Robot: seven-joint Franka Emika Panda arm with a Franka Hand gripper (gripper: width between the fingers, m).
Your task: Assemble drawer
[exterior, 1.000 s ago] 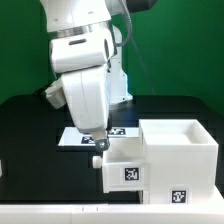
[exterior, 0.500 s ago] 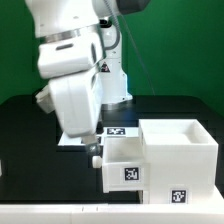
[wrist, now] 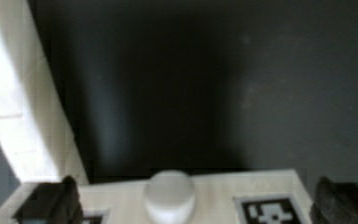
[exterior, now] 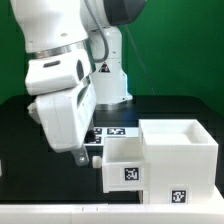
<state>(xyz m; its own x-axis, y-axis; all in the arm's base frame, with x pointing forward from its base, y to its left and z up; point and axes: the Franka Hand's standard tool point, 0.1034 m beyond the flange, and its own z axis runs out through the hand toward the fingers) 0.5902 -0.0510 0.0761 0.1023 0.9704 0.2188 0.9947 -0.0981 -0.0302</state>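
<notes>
The white drawer tray [exterior: 122, 152] sits pulled partly out of the larger white casing [exterior: 186, 158] at the exterior view's right, and both show black-and-white tags. My gripper [exterior: 87, 158] hangs just off the tray's left corner, tilted, holding nothing. In the wrist view my gripper [wrist: 202, 203] is open, with dark fingers [wrist: 55, 200] wide apart. Between them lie a white face with a rounded white knob [wrist: 169, 192] and a tag [wrist: 275, 212].
The marker board [exterior: 112, 131] lies flat on the black table [exterior: 30, 150] behind the tray, partly hidden by my arm. The robot base [exterior: 110, 85] stands at the back. A pale strip [wrist: 19, 110] runs along one side of the wrist view.
My arm has swung toward the exterior view's left and tilted. The gripper has drawn away from the tray's left corner. The tray and casing have not moved.
</notes>
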